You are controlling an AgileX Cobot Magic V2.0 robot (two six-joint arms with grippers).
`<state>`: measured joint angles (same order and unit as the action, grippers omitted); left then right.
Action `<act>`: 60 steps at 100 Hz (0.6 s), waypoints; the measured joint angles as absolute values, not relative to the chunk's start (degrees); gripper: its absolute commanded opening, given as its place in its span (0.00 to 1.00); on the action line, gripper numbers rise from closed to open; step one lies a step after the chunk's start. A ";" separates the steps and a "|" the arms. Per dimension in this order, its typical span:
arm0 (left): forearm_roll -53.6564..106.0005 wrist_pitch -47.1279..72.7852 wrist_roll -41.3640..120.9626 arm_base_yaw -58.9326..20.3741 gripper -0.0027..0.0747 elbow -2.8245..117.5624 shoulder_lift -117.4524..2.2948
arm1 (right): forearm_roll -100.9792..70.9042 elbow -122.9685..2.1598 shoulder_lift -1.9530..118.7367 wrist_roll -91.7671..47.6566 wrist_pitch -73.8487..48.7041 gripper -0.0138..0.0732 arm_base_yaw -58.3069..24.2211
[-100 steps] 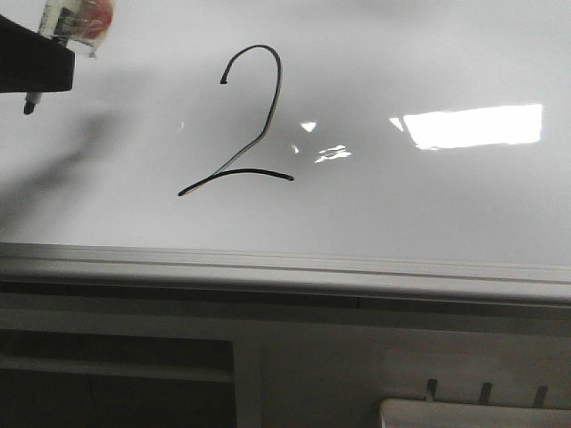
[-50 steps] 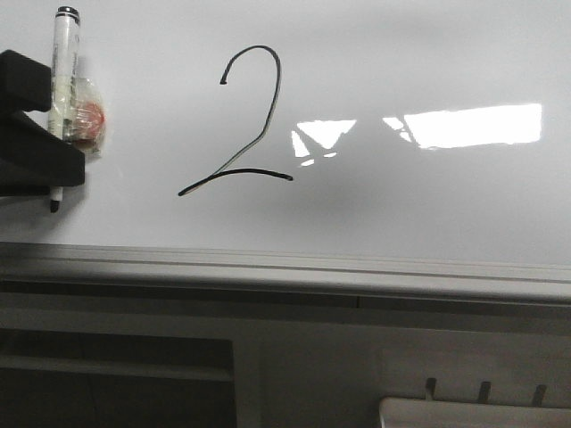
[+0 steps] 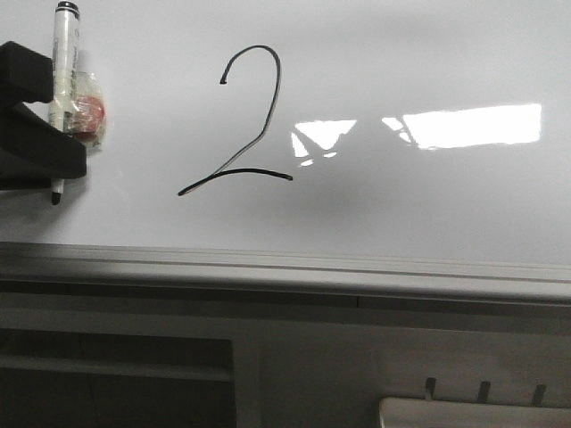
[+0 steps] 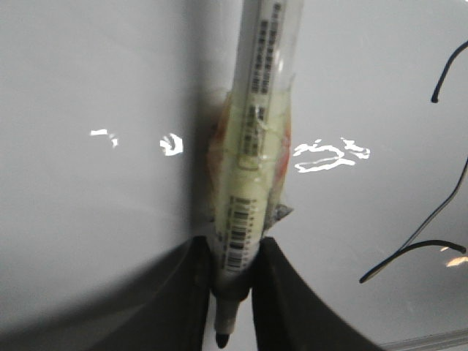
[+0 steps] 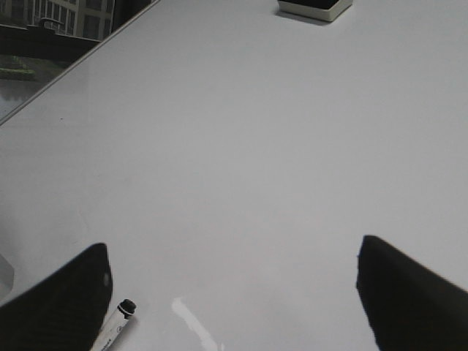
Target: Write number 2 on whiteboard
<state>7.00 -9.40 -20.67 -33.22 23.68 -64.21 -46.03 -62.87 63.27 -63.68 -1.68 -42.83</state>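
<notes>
The number 2 (image 3: pixel 241 125) stands in thin black line on the whiteboard (image 3: pixel 401 205), left of middle. Its left part also shows in the left wrist view (image 4: pixel 431 234). My left gripper (image 3: pixel 49 125) is at the board's left edge, left of the digit. It is shut on a white marker (image 3: pixel 62 80) with tape and a red patch. The marker is upright, tip down (image 3: pixel 55 198). In the left wrist view the fingers (image 4: pixel 289 292) clamp the marker (image 4: pixel 252 146) near its tip. My right gripper (image 5: pixel 234 292) is open and empty over plain board (image 5: pixel 256 131).
A grey rail (image 3: pixel 285 267) runs along the board's lower edge. A white tray (image 3: pixel 473 412) sits at bottom right, a dark shelf (image 3: pixel 116 374) at bottom left. A second marker (image 5: pixel 115 322) lies by my right gripper's finger. An eraser (image 5: pixel 314 7) lies further off.
My left gripper has come down along the board's left edge with the marker, which now stands upright. In the last half second it rose slightly. The digit is unchanged.
</notes>
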 measured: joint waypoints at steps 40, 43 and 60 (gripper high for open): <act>7.00 -10.80 -20.67 -33.22 0.55 23.68 -62.78 | -46.03 -62.87 62.95 -63.68 -1.87 0.84 -42.83; 7.00 -10.50 -20.67 -33.22 0.53 23.68 -62.08 | -46.03 -62.87 62.64 -63.68 -2.12 0.80 -42.83; 4.31 -9.94 -20.67 -33.22 0.06 23.68 -52.67 | -46.03 -60.74 57.70 -63.68 -2.78 0.22 -42.83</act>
